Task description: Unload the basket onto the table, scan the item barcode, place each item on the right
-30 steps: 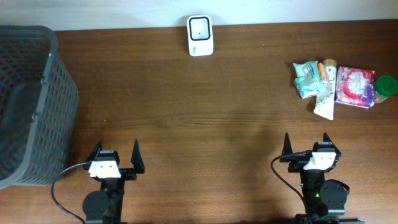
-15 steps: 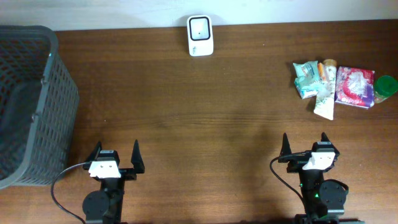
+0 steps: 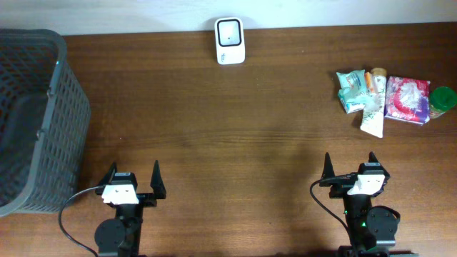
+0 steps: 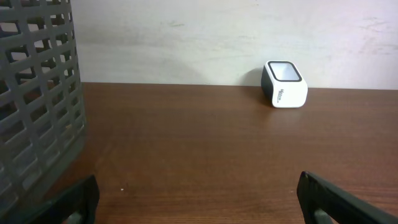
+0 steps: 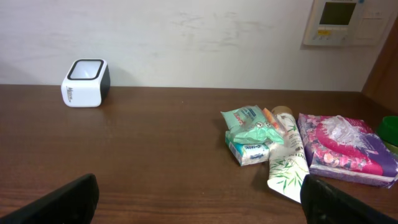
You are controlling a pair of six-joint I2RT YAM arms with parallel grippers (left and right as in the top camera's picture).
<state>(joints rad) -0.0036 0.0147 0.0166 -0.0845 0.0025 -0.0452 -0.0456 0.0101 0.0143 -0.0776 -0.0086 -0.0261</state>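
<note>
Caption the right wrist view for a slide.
Open right gripper looks across the wooden table: white scanner at the wall on the left, heaped packaged items on the right.

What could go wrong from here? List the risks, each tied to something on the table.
1. The white tube lies against the teal packet and the pink pack, so the wide-open jaws might pinch two or drag neighbours.
2. The scanner stands far from that pile, at the back edge of the table; a loosely held item could slip on the way.
3. No barcode shows in any view, so an item may face the scanner wrongly.
</note>
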